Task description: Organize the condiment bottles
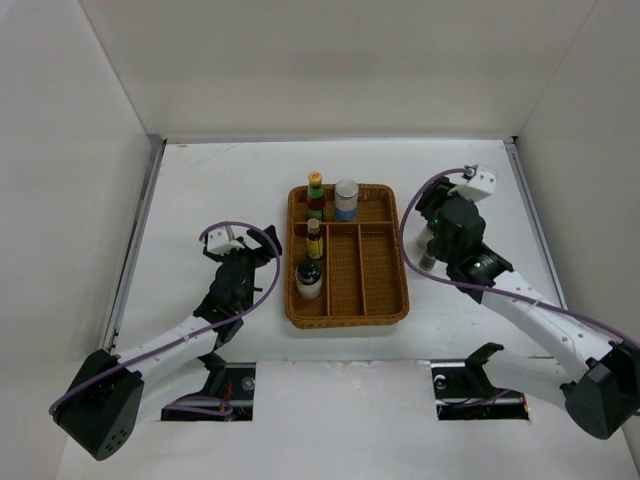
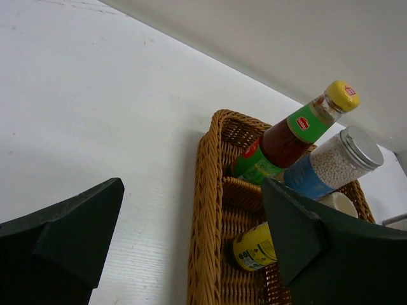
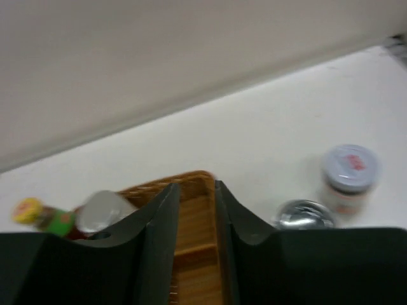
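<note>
Reaching up from the near edge of the white table [image 1: 200, 190], both arms angle toward the brown wicker tray [image 1: 347, 322] that sits between them. The left gripper [image 2: 191, 190] hangs just left of the tray with its fingers spread wide and nothing between them. The right gripper [image 3: 196, 184] is over the table beside the tray's right rim; its fingers are drawn close, leaving only a narrow slot, and they hold nothing. Inside the tray, the squat dark-and-white bottle [image 1: 309, 280] stands upright in the nearest compartment of the left column. The tan-capped, yellow-labelled bottle [image 1: 314, 240] stands in the same compartment just behind it. Farther back, in the rear section, the yellow-capped sauce bottle [image 1: 315, 195] stands with the blue-labelled jar [image 1: 346, 200] just beside it on the right. The long compartments on the tray's right side hold no bottles. Outside the tray, on the table to its right, the silver-lidded jar [image 3: 304, 215] stands partly hidden behind the right gripper's finger. The grey-lidded jar [image 3: 350, 173] stands just beyond it, upright.
</note>
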